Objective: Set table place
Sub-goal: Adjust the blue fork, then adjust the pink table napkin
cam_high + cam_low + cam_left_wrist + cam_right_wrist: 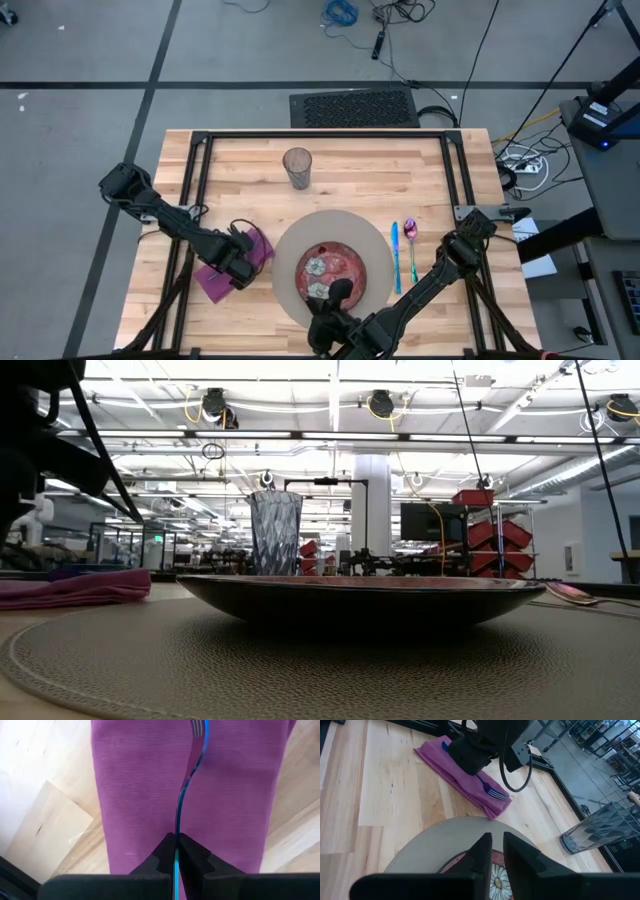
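A purple napkin (222,275) lies folded on the table (400,170), left of the round grey-tan mat (375,235). A red patterned plate (345,262) rests on the mat. My left gripper (240,262) is over the napkin, shut on a blue fork (192,760). My right gripper (497,851) hovers over the plate's near side, its fingers narrowly apart and empty. A blue knife (396,255) and a pink spoon (410,232) lie right of the mat. A clear glass (297,167) stands upright behind the mat. My left gripper pinches the fork's handle (176,842) between its two fingers, near the middle of the fork. The fingers point almost straight down, across the fork. The fork reaches out over the napkin (490,790); whether the tines (198,726) rest on the napkin I cannot tell.
The black frame rails (320,135) run along the table's far edge and sides. The low view shows the plate (360,595) on the mat (300,660), the glass (275,532) behind it and the napkin (75,588) at the left.
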